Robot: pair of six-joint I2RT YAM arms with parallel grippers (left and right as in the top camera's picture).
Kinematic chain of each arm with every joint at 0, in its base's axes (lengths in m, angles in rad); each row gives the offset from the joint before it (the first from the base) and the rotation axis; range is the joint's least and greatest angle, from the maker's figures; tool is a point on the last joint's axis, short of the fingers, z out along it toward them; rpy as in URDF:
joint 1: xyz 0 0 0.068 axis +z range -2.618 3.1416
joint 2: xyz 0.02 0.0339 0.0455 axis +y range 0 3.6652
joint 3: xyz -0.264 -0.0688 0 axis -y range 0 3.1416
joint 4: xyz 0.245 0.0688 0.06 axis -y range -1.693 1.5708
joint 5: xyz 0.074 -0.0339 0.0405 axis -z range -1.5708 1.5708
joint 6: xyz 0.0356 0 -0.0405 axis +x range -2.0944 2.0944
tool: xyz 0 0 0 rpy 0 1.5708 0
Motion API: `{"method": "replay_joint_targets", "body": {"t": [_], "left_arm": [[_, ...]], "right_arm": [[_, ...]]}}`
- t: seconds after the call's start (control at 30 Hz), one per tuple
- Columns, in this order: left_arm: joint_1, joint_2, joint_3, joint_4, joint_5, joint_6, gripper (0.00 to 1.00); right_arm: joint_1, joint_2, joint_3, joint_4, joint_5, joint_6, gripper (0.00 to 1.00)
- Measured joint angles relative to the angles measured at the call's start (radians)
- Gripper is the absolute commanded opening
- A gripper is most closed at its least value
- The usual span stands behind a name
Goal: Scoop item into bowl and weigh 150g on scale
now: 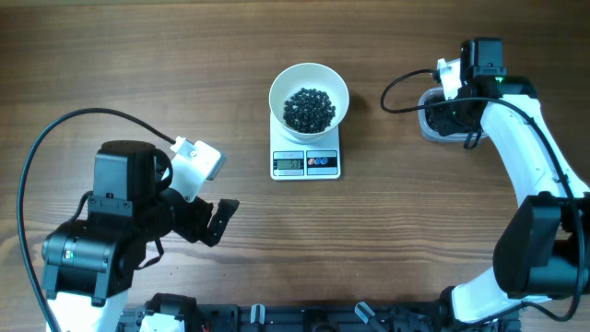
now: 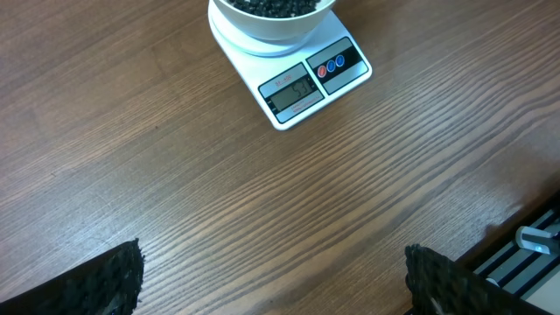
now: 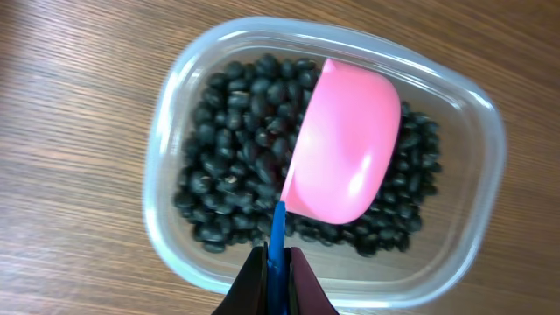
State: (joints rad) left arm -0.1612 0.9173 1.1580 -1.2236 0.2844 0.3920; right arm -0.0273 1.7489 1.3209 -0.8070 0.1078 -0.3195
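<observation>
The white bowl (image 1: pixel 309 92) stands on the white scale (image 1: pixel 306 162) at the table's middle back, with a heap of black pellets (image 1: pixel 309 108) in it. The same scale (image 2: pixel 308 80) and bowl (image 2: pixel 273 19) show at the top of the left wrist view. Near the front left my left gripper (image 1: pixel 221 219) is open over bare wood, its fingertips (image 2: pixel 118 276) far apart. My right gripper (image 3: pixel 276 261) is shut on the blue handle of a pink scoop (image 3: pixel 346 150). The scoop lies bottom-up over more black pellets (image 3: pixel 232 131) in a clear plastic tub (image 3: pixel 477 131).
The clear tub (image 1: pixel 433 124) sits at the back right, mostly under the right arm (image 1: pixel 525 157). A black cable (image 1: pixel 55 138) loops at the left. A dark rail (image 1: pixel 304 318) runs along the table's front edge.
</observation>
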Motion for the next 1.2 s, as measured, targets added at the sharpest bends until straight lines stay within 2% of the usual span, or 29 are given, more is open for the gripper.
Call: {"method": "replay_joint_targets", "body": {"t": [0.3, 0.57, 0.83, 1.2], "left_arm": [[0.000, 0.000, 0.000, 0.000, 0.000, 0.000, 1.00], [0.000, 0.000, 0.000, 0.000, 0.000, 0.000, 1.00], [0.000, 0.000, 0.000, 0.000, 0.000, 0.000, 1.00], [0.000, 0.000, 0.000, 0.000, 0.000, 0.000, 1.00]], "right_arm": [[-0.037, 0.001, 0.000, -0.012, -0.120, 0.023, 0.04], [-0.152, 0.002, 0.001, -0.053, -0.343, 0.034, 0.04], [-0.232, 0.002, 0.004, -0.107, -0.444, 0.053, 0.04], [-0.322, 0.066, 0.022, -0.140, -0.601, 0.152, 0.04]]}}
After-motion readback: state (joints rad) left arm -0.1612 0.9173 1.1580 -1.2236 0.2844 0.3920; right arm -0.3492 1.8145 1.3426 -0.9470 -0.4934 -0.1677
